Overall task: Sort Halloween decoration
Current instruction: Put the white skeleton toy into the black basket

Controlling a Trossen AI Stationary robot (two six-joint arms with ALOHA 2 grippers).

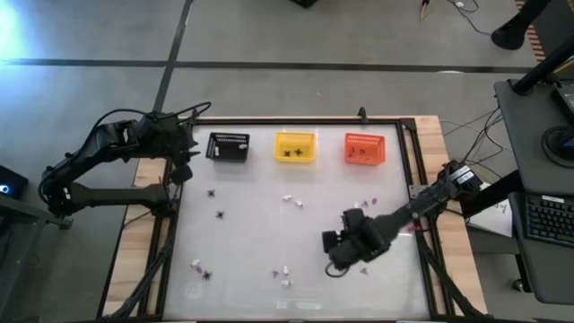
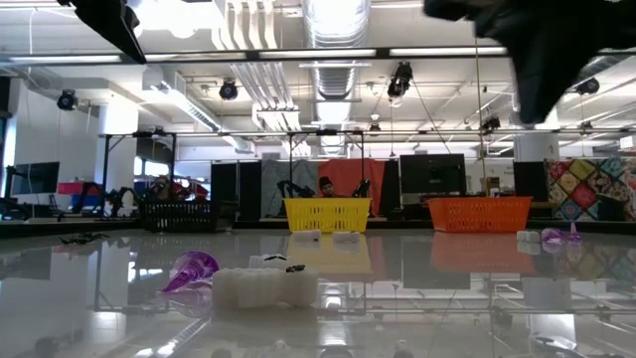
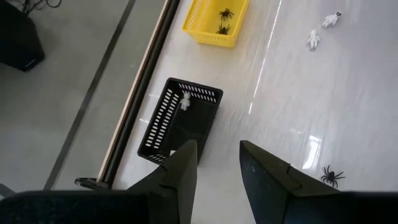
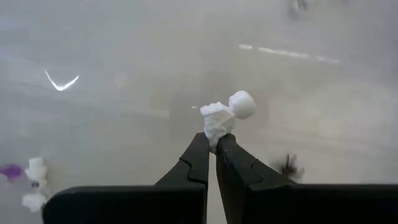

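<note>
White skeleton trinket (image 4: 225,115) pinched at tips of right gripper (image 4: 212,144), lifted, frame centre. Two black spiders (image 3: 222,20) in yellow basket (image 3: 202,32), top centre of left wrist view; white trinket (image 3: 185,100) in black basket (image 3: 163,118). Loose spider (image 1: 220,214), white bits (image 1: 291,200), purple bits (image 1: 195,265) scattered across worktop (image 1: 260,242).

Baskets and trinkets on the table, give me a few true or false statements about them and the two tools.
1. The right tool is shut on a white trinket. True.
2. The yellow basket holds purple bits. False: it holds two black spiders.
3. The black basket holds a white figure. True.
4. The left tool grips a spider. False: it is open and empty, above the black basket.
5. The orange basket sits between the other two. False: the yellow one does.
</note>
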